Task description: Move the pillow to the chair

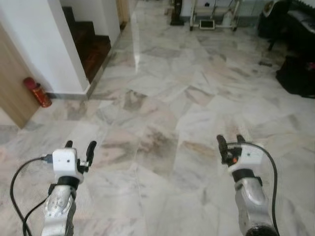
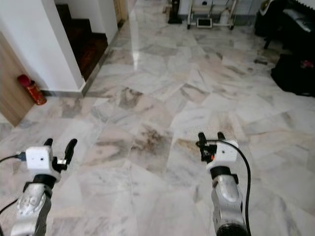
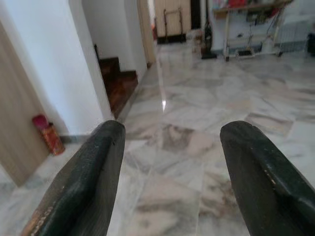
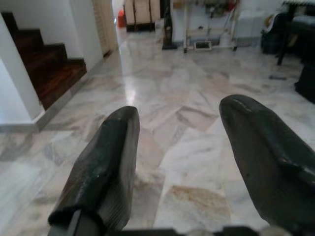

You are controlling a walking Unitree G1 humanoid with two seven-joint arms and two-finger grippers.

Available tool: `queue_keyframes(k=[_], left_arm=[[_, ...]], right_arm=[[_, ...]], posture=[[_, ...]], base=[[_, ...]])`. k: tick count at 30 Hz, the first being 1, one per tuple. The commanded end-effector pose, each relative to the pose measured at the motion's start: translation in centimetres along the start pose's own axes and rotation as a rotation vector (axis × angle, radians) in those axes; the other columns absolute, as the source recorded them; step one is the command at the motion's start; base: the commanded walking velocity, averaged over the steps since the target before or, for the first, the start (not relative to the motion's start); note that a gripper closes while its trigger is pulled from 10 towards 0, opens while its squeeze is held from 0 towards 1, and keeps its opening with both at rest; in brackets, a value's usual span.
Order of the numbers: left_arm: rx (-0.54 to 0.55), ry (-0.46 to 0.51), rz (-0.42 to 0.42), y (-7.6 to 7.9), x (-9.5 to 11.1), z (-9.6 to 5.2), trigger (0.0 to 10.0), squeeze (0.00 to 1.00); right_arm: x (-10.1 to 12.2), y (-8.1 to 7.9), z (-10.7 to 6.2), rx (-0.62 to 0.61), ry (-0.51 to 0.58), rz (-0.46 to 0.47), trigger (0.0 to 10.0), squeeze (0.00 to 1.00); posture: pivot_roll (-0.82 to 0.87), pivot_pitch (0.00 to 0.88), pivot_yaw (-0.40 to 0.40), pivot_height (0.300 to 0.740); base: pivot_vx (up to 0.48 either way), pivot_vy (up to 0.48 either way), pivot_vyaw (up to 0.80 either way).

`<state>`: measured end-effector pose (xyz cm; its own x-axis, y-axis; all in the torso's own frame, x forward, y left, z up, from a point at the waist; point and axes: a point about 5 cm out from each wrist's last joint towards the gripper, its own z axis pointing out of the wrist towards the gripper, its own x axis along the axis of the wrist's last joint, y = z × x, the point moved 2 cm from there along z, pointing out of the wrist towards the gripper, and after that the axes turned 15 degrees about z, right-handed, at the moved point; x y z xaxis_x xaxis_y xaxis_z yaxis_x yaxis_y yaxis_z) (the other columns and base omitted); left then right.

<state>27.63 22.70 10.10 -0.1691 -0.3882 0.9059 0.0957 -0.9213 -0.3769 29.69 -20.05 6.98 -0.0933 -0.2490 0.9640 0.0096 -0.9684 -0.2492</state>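
From the left eye view, the robot faces a wide marble floor [image 1: 162, 98] with both arms raised forward at waist level, a carrying-ready pose that suits walking in search of something. The left gripper [image 1: 78, 150] sits at 7 o'clock in the picture, its 2 fingers spread and empty. The right gripper [image 1: 231, 143] sits at 5 o'clock, fingers also apart and empty. A red fire extinguisher [image 1: 37, 92] leans at the foot of a wooden panel at 9 o'clock, beside a white wall [image 1: 34, 44]; dark wooden stairs [image 1: 91, 46] rise behind that wall at 11 o'clock. A dark bag [image 1: 297, 73] rests on the floor at 3 o'clock.

The right eye view gives the same scene: a white wheeled rack [image 2: 209, 14] stands far off at 12 o'clock.

In the left wrist view, the 2 fingers [image 3: 86, 182] are released, with bare floor between them, pointing ahead, with the stairs and the extinguisher off to the left.

In the right wrist view, the fingers [image 4: 106, 167] are likewise released, aimed across the floor toward the rack.

No pillow can be made out in any picture, so by my judgement the task is at its start and the robot must first find the pillow.
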Motion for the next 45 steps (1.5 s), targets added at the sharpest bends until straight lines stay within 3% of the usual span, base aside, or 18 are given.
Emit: queue_keyframes(k=[1,5,9,19,24,28,31,34,45], left_arm=[[0.003,0.012,-0.004,0.0,0.9,-0.4,10.0,0.0],[0.033,0.012,-0.001,-0.6,1.8,-1.2,10.0,0.0],[0.057,-0.039,-0.004,-1.1,1.4,-1.8,10.0,0.0],[0.049,-0.059,-0.011,-1.4,1.7,-1.0,10.0,0.0],[0.037,-0.096,0.015,-2.0,0.7,-1.7,10.0,0.0],[0.065,-0.133,0.014,-2.3,-0.1,-2.2,10.0,0.0],[0.11,-0.138,-0.038,-1.9,-0.1,-1.6,10.0,0.0],[0.078,-0.106,-0.058,-0.1,0.5,-0.4,10.0,0.0],[0.015,-0.156,-0.111,1.3,-1.2,0.4,10.0,0.0]], right_arm=[[1.6,-1.1,0.0,0.037,0.046,-0.011,10.0,0.0],[2.5,-1.5,-1.1,0.039,0.051,-0.009,10.0,0.0],[2.1,-0.3,-1.2,-0.031,0.018,-0.008,10.0,0.0],[2.2,-0.7,-0.5,-0.035,-0.013,-0.011,10.0,0.0],[0.9,-0.7,-1.3,-0.059,-0.05,-0.005,10.0,0.0],[0.1,-0.8,-1.1,-0.049,-0.085,0.001,10.0,0.0],[0.7,-0.7,-0.2,-0.031,-0.08,-0.014,10.0,0.0],[1.5,0.3,0.8,-0.029,-0.066,-0.023,10.0,0.0],[0.8,2.9,0.8,-0.105,-0.11,-0.018,10.0,0.0]], posture=[[-0.02,0.0,0.021,0.74],[-0.02,0.0,0.018,0.74],[-0.02,0.0,0.005,0.74],[-0.03,0.0,0.027,0.74],[-0.01,0.0,0.023,0.74],[-0.02,0.0,0.014,0.74],[-0.04,0.0,0.024,0.74],[-0.03,0.0,0.003,0.74],[-0.04,0.0,-0.004,0.74]], base=[[0.0,0.0,0.0],[0.0,0.0,0.0],[0.0,0.0,0.0],[0.0,0.0,0.0],[0.0,0.0,0.0],[0.0,0.0,0.0],[0.0,0.0,0.0],[0.0,0.0,0.0],[0.0,0.0,0.0]])
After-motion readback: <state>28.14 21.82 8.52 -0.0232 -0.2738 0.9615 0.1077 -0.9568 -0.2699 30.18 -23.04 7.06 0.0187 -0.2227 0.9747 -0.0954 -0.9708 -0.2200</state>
